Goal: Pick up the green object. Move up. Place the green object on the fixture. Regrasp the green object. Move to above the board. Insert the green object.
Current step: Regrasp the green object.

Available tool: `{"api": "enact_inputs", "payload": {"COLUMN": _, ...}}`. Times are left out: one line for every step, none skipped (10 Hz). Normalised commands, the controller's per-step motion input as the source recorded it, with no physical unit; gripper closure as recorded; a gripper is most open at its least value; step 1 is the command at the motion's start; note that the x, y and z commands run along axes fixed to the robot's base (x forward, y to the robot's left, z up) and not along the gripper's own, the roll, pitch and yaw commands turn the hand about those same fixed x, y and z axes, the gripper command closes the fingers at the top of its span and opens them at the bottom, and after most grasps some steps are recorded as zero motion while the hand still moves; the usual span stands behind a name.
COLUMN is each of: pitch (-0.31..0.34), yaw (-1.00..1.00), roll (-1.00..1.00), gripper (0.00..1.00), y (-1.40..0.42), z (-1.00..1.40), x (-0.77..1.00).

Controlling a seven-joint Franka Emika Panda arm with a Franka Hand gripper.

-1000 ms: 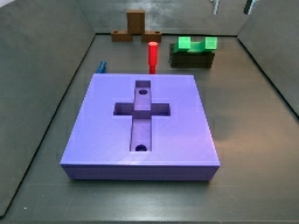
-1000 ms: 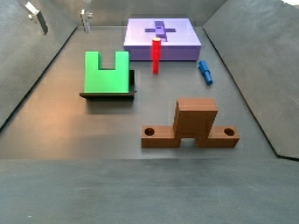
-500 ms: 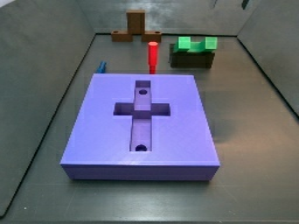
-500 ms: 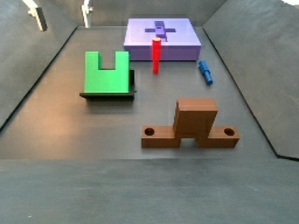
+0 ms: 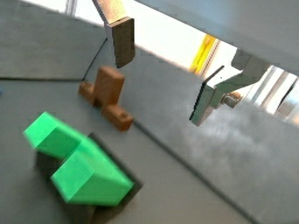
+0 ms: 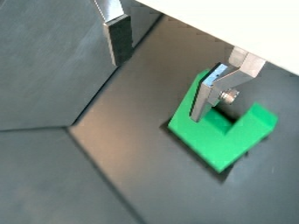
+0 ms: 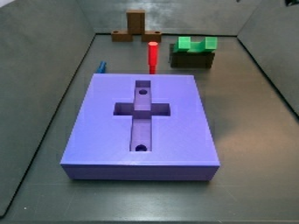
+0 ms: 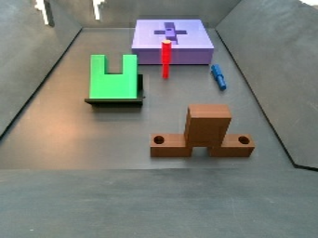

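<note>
The green object stands tilted on the dark fixture, its notch facing up; in a side view it shows as on the fixture. My gripper hangs high above it at the frame's edge, open and empty. In both wrist views the silver fingers stand wide apart, far above the green object. The purple board, with its cross recess, lies apart from them.
A thin red peg stands upright between board and fixture. A brown wooden stand sits on the floor. A small blue piece lies beside the board. Grey walls enclose the floor.
The open gripper has risen: its fingers climbed toward the top edge in both side views. The green object stays on the fixture.
</note>
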Motion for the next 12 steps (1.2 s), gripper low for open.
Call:
{"api": "enact_inputs", "payload": {"pitch": 0.371, "yaw": 0.06, "roll": 1.00, "gripper": 0.00, "y": 0.00, "z": 0.10, "x": 0.16}}
{"api": "enact_inputs", "payload": {"pitch": 0.269, "yaw": 0.03, "roll": 1.00, "gripper": 0.00, "y": 0.00, "z": 0.01, "x": 0.13}}
{"api": "enact_inputs", "payload": {"pitch": 0.106, "yaw": 0.02, "roll": 0.21, "gripper": 0.00, "y": -0.12, "z": 0.00, "x": 0.00}}
{"api": "enact_inputs", "payload": {"pitch": 0.000, "yaw": 0.00, "roll": 0.15, "gripper": 0.00, "y": -0.25, "z": -0.35, "x": 0.01}}
{"api": "enact_inputs", "payload": {"pitch": -0.203, "yaw": 0.00, "roll": 0.27, "gripper": 0.00, "y": -0.34, "z": -0.97, "x": -0.11}}
{"api": "enact_inputs", "payload": {"pitch": -0.209, "yaw": 0.01, "roll": -0.02, "gripper": 0.00, "y": -0.17, "z": -0.49, "x": 0.01}}
{"api": "enact_inputs", "payload": {"pitch": -0.040, "yaw": 0.28, "roll": -0.02, "gripper": 0.00, "y": -0.35, "z": -0.45, "x": 0.31}}
{"api": "enact_inputs", "payload": {"pitch": -0.149, "yaw": 0.33, "roll": -0.01, "gripper": 0.00, "y": -0.34, "z": -0.61, "x": 0.18}}
{"api": "enact_inputs", "payload": {"pitch": -0.151, "yaw": 0.28, "roll": 0.07, "gripper": 0.00, "y": -0.15, "z": -0.45, "x": 0.00}}
{"api": "enact_inputs", "payload": {"pitch": 0.000, "yaw": 0.25, "roll": 0.21, "gripper": 0.00, "y": -0.15, "z": -0.23, "x": 0.00}}
{"api": "enact_inputs", "payload": {"pitch": -0.020, "yaw": 0.21, "roll": 0.27, "gripper": 0.00, "y": -0.15, "z": -0.36, "x": 0.00}}
{"api": "enact_inputs", "payload": {"pitch": -0.017, "yaw": 0.14, "roll": 0.17, "gripper": 0.00, "y": -0.15, "z": -0.31, "x": 0.00}}
